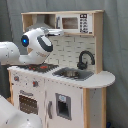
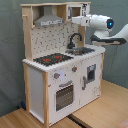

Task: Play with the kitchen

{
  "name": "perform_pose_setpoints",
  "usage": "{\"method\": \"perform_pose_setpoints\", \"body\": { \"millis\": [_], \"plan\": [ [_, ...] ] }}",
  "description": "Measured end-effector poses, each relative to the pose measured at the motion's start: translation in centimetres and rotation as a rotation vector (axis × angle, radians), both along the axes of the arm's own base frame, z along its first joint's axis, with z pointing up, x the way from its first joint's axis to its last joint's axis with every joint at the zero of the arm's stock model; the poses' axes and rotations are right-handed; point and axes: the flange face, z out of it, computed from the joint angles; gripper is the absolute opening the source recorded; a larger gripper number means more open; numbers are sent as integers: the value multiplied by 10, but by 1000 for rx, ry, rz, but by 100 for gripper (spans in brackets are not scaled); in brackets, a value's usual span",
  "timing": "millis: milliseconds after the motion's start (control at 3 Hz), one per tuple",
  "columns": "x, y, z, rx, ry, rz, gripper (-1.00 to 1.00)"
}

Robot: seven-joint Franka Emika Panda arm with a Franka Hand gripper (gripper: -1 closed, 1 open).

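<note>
A grey curtain (image 2: 10,60) hangs behind the kitchen (image 2: 60,75). The gripper (image 2: 75,20) reaches in beside the grey hood (image 2: 48,20); I can't tell its grip.

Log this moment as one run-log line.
arm: raised near kitchen upper shelf | gripper: beside hood | stovetop: nothing on it | oven door: closed

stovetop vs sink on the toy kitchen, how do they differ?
The stovetop is a flat black panel with red burner rings; the sink is a recessed grey basin. A black faucet arches over the sink, while the grey hood hangs above the stovetop. In the second exterior view the stovetop is on the left and the sink on the right. Both are set in the same countertop.
</note>
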Motion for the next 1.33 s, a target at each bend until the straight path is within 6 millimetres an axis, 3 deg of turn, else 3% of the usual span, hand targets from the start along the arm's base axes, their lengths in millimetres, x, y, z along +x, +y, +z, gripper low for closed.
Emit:
{"method": "perform_pose_setpoints", "body": {
  "millis": [333,1000,1333],
  "plan": [
    [14,12,6,-9,4,2,100],
    [42,14,13,-19,16,-37,100],
    [42,14,13,-20,16,-37,-100]
  ]
}}
